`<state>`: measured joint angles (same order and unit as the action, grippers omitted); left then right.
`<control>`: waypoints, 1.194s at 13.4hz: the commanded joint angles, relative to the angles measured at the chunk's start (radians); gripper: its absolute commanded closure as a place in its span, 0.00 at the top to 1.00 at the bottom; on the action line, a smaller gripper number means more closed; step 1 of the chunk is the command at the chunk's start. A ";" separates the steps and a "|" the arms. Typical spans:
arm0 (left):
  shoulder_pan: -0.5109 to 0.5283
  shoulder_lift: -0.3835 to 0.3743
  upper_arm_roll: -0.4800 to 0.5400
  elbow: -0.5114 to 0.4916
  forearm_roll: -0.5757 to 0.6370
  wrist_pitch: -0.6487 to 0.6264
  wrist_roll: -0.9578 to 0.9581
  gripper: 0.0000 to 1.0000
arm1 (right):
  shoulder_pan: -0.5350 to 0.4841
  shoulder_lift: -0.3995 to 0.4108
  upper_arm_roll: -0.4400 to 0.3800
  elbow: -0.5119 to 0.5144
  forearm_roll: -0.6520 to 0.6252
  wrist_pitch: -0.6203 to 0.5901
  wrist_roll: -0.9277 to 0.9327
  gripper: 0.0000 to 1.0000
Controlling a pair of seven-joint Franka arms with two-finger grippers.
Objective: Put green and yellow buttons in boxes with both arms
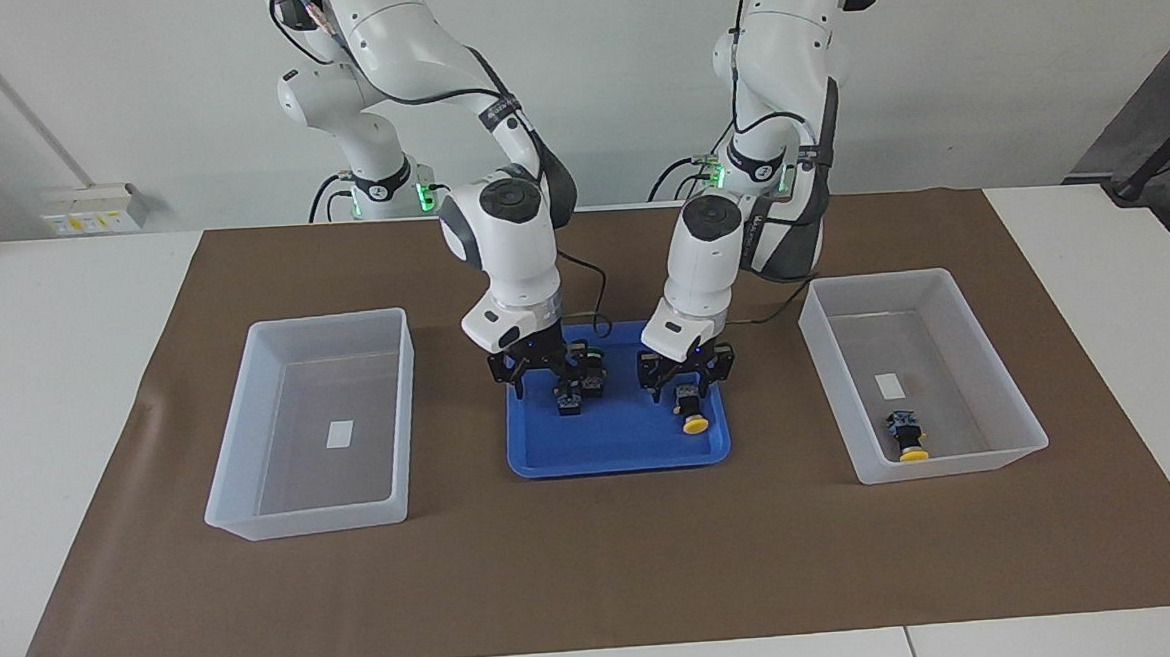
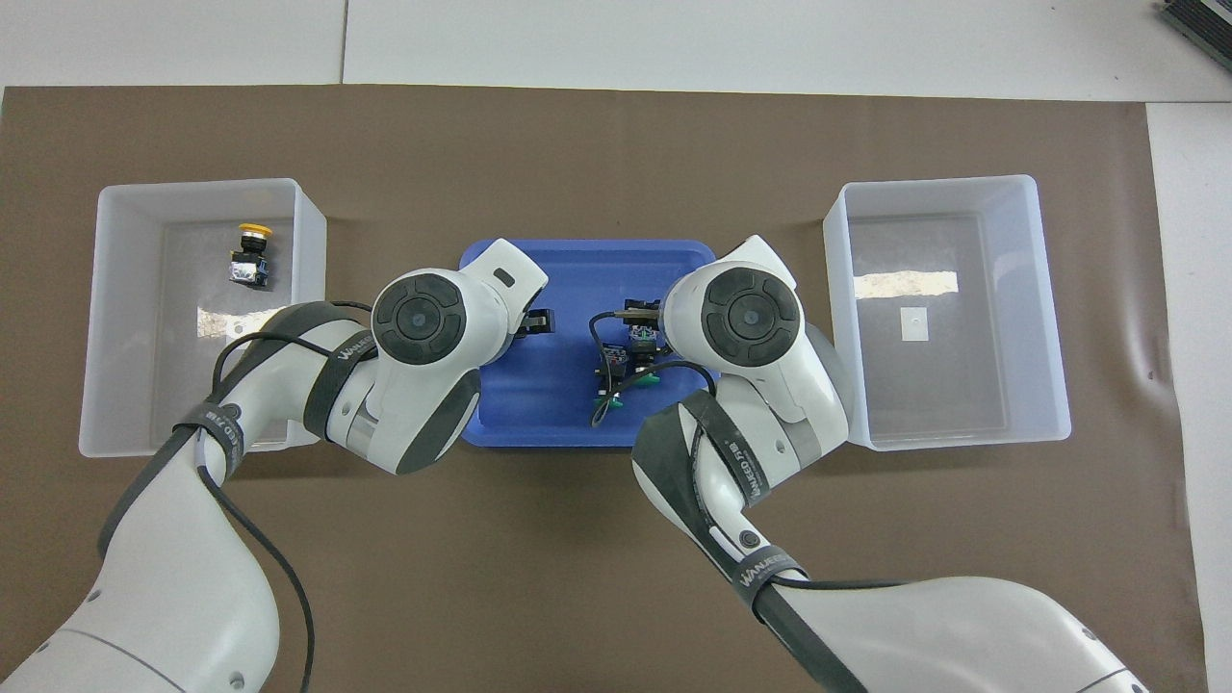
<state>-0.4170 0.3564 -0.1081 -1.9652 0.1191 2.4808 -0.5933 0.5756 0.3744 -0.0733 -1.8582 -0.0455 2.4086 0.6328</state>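
Observation:
Two green buttons (image 1: 570,401) (image 1: 592,370) lie in the blue tray (image 1: 612,457); they also show in the overhead view (image 2: 624,364). My right gripper (image 1: 537,376) is open, above the tray beside them. A yellow button (image 1: 693,418) lies in the tray under my left gripper (image 1: 688,375), which is open with its fingers astride the button's black body. The other yellow button (image 1: 909,437) (image 2: 248,255) lies in the box (image 1: 918,276) (image 2: 106,318) at the left arm's end. The box (image 1: 329,320) (image 2: 1049,308) at the right arm's end holds only its label.
A brown mat (image 1: 598,568) covers the table under the tray and both boxes. The tray stands midway between the boxes. In the overhead view both wrists cover the sides of the tray (image 2: 577,260), and the yellow button in it is hidden.

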 commanded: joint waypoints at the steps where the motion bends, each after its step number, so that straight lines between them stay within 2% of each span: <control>1: -0.014 0.004 0.013 -0.015 0.031 0.023 -0.030 0.61 | 0.000 -0.006 0.009 -0.041 -0.014 0.040 -0.011 0.78; 2: -0.014 0.003 0.015 -0.017 0.031 0.018 -0.028 0.50 | 0.000 -0.006 0.010 -0.047 -0.013 0.041 -0.012 0.78; 4: -0.014 0.001 0.016 -0.018 0.031 0.006 -0.030 0.00 | 0.000 -0.002 0.023 -0.064 -0.008 0.075 -0.012 0.78; 7: -0.003 -0.014 0.016 -0.014 0.031 -0.002 -0.028 0.00 | 0.000 -0.003 0.032 -0.085 0.056 0.112 -0.024 0.78; 13: 0.096 -0.168 0.018 -0.011 0.031 -0.094 -0.001 0.00 | -0.016 0.005 0.027 -0.104 0.053 0.103 -0.189 0.79; 16: 0.184 -0.227 0.018 -0.012 0.031 -0.143 0.119 0.00 | -0.017 -0.002 0.026 -0.078 0.001 0.044 -0.205 0.79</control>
<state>-0.2783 0.1756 -0.0845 -1.9571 0.1249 2.3797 -0.5355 0.5686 0.3782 -0.0538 -1.9397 -0.0220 2.4814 0.4548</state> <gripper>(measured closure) 0.590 0.207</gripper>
